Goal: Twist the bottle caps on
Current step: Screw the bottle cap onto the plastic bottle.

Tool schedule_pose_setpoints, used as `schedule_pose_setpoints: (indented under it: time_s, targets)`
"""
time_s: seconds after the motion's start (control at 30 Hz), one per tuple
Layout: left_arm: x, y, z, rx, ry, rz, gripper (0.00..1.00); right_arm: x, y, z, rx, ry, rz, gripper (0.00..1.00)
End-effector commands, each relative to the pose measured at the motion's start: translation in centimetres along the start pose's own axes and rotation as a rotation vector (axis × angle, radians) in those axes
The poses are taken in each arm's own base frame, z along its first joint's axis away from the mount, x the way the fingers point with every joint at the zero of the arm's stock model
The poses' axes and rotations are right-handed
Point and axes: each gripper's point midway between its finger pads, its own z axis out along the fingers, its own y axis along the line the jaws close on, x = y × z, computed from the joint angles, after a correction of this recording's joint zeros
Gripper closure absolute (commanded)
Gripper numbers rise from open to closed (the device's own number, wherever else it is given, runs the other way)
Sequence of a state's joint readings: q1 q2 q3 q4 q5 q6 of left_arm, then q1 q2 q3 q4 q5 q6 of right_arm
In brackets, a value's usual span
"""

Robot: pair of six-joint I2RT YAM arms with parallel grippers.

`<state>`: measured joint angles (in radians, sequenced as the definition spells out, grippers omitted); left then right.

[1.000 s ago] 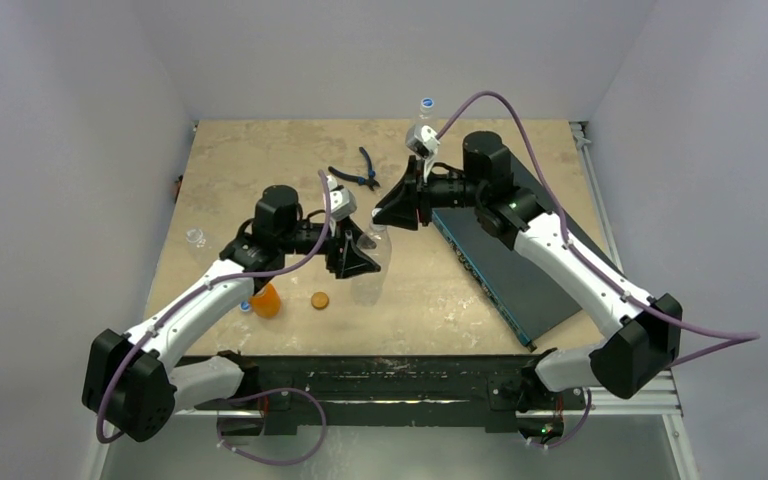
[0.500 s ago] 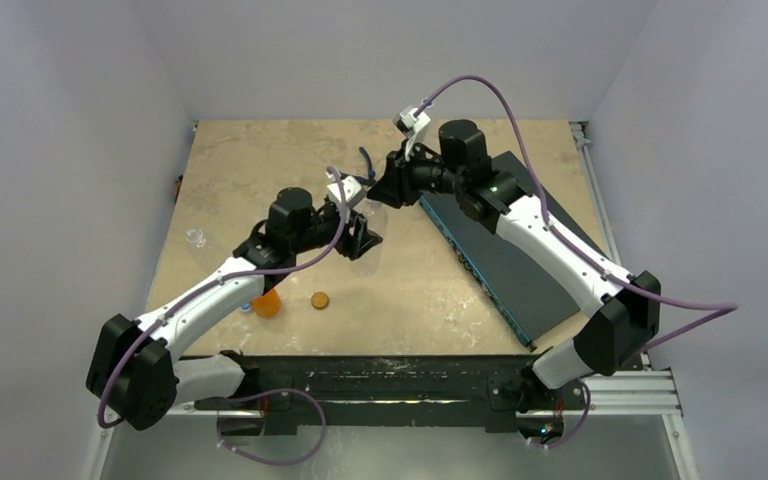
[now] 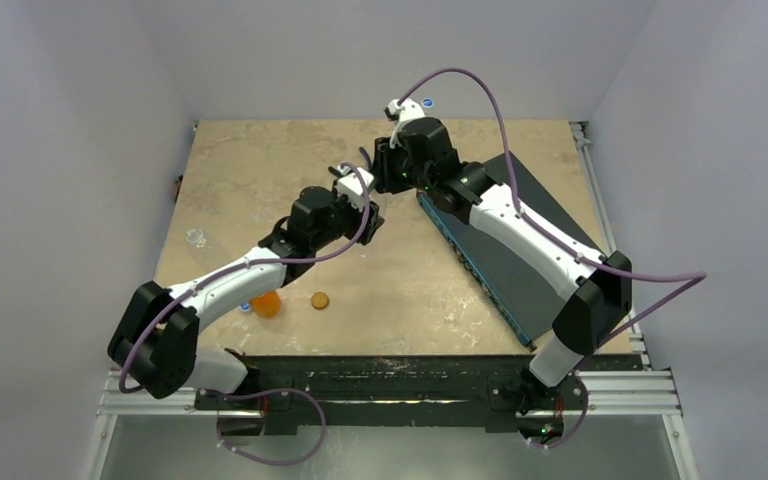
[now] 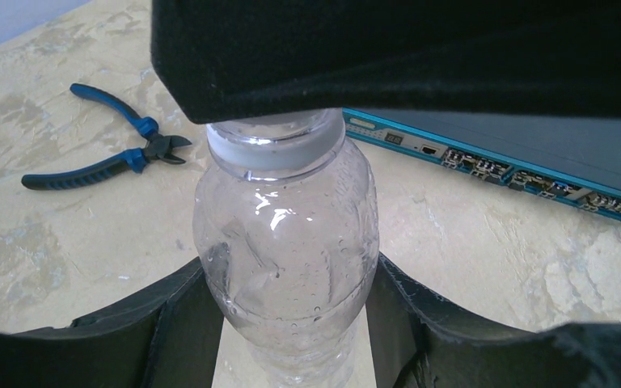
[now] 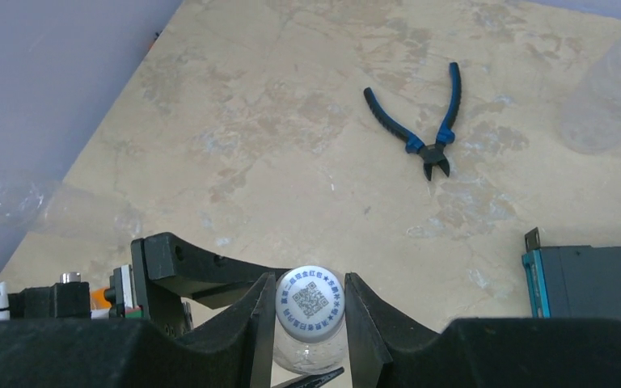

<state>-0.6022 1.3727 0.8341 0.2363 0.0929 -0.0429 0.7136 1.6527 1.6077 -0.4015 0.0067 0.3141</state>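
My left gripper (image 4: 289, 275) is shut on the body of a clear bottle (image 4: 287, 218) and holds it upright. A whitish cap with blue print (image 5: 310, 301) sits on the bottle's neck. My right gripper (image 5: 310, 283) is above it, both fingers pressed on the cap's sides. In the top view the two grippers meet at mid-table: left (image 3: 366, 216), right (image 3: 386, 176). A small orange bottle (image 3: 266, 302), a flat orange-brown cap (image 3: 320, 299) and a blue cap (image 3: 245, 307) lie near the front left.
Blue-handled pliers (image 5: 420, 121) lie just behind the grippers. A blue-edged network switch (image 3: 520, 250) lies on the right. A clear bottle (image 3: 197, 238) stands at the left edge. Another clear bottle with a blue cap (image 3: 427, 103) stands at the back.
My left arm carried the clear bottle back. My right arm moved back along with it, its fingers closed on the cap.
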Motion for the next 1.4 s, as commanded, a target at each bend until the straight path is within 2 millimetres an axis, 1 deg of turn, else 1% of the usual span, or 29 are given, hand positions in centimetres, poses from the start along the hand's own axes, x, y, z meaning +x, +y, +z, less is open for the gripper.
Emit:
schedule_pose_setpoints:
  time_s: [0.0, 0.13, 0.27, 0.37, 0.5, 0.6, 0.7, 0.93, 1.1, 1.17, 1.27, 1.37]
  targets:
    - [-11.4, 1.6, -0.6, -0.088, -0.357, 0.014, 1.00, 3.2, 0.0, -0.6, 0.070, 0.102, 0.064, 0.90]
    - [-10.2, 1.5, -0.4, -0.079, -0.333, 0.011, 1.00, 1.4, 0.2, -1.2, 0.069, 0.032, 0.084, 0.86]
    - [-9.1, 1.5, -0.4, -0.079, -0.309, 0.013, 1.00, 0.4, 0.5, -1.6, 0.056, -0.006, 0.093, 0.82]
    - [-8.4, 1.4, -0.4, -0.074, -0.288, 0.018, 1.00, 0.0, 0.7, -1.8, 0.050, -0.017, 0.099, 0.75]
    - [-7.6, 1.2, -0.3, -0.063, -0.265, 0.020, 1.00, -0.6, 1.0, -2.3, 0.037, -0.038, 0.108, 0.70]
    - [-7.0, 1.1, -0.2, -0.053, -0.247, 0.021, 1.00, -1.1, 1.1, -2.8, 0.033, -0.055, 0.112, 0.69]
    - [-6.7, 0.8, -0.1, -0.041, -0.236, 0.019, 1.00, -1.4, 1.2, -3.1, 0.031, -0.063, 0.115, 0.64]
    - [-5.9, 0.6, 0.1, -0.024, -0.213, 0.019, 1.00, -2.1, 1.5, -3.7, 0.020, -0.080, 0.115, 0.59]
    - [-5.7, 0.5, 0.2, -0.017, -0.205, 0.026, 1.00, -2.3, 1.6, -3.8, 0.016, -0.086, 0.116, 0.51]
    - [-5.6, 0.4, 0.2, -0.014, -0.202, 0.025, 1.00, -2.4, 1.6, -3.9, 0.014, -0.089, 0.116, 0.50]
    - [-5.5, 0.3, 0.2, -0.011, -0.197, 0.027, 1.00, -2.7, 1.7, -4.2, 0.009, -0.098, 0.113, 0.43]
    - [-5.6, 0.2, 0.2, 0.000, -0.196, 0.030, 1.00, -2.9, 1.6, -4.5, 0.011, -0.106, 0.098, 0.32]
